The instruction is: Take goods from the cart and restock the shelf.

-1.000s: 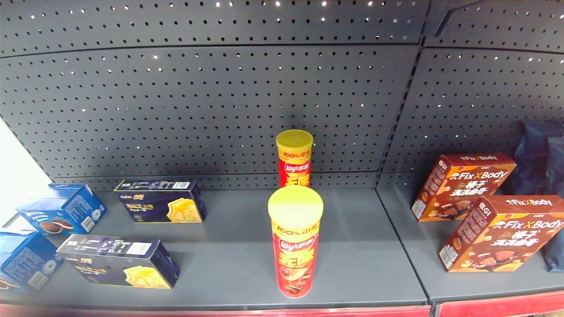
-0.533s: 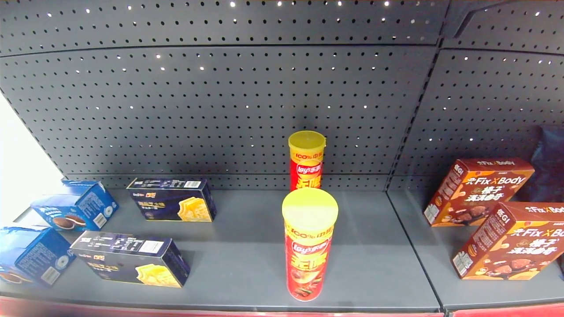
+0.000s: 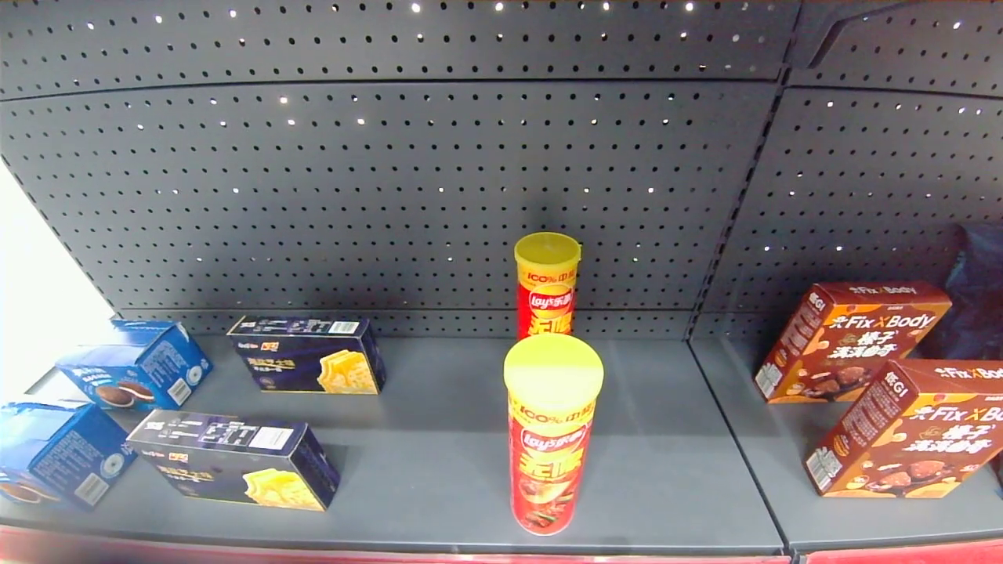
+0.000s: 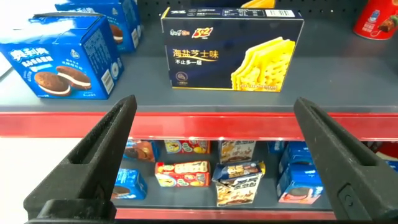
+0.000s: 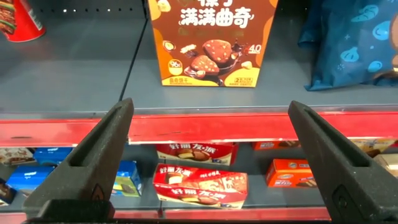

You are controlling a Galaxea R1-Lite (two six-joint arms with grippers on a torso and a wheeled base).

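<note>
shelf deck (image 3: 423, 462): smooth matt dark-grey painted metal | back panel (image 3: 392, 196): same matt metal, perforated | front chip canister (image 3: 548, 462): glossy printed wrap | lid (image 3: 553, 368): yellow plastic, semi-matt | navy cracker box (image 3: 235, 462), brown snack box (image 3: 901, 439): glossy printed cardboard | blue bag (image 5: 348, 43): shiny plastic film

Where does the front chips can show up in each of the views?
Head view: front chips can stands upright on the shelf, near its front edge.
Left wrist view: out of view; the red base at the picture's edge, beyond the navy cracker box, is the rear can's.
Right wrist view: out of view; the red base at the picture's edge, apart from the brown box, is the rear can's.
Shared landmark: the red shelf edge strip.
</note>
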